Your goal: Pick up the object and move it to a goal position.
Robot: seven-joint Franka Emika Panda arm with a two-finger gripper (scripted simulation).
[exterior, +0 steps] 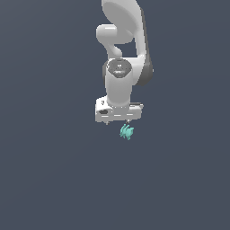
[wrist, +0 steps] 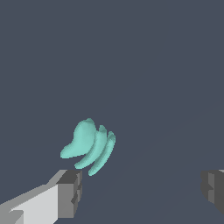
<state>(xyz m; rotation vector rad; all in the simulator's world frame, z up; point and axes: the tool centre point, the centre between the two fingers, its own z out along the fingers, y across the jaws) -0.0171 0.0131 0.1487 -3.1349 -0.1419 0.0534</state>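
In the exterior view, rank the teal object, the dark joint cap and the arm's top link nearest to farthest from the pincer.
1. teal object, just below the pincer.
2. dark joint cap, higher up the arm.
3. top link, highest in frame.

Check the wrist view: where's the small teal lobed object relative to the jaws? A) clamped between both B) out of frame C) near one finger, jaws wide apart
C: the small teal lobed object sits close by one grey fingertip, while the other fingertip stands far off, so the jaws are open and nothing is clamped.
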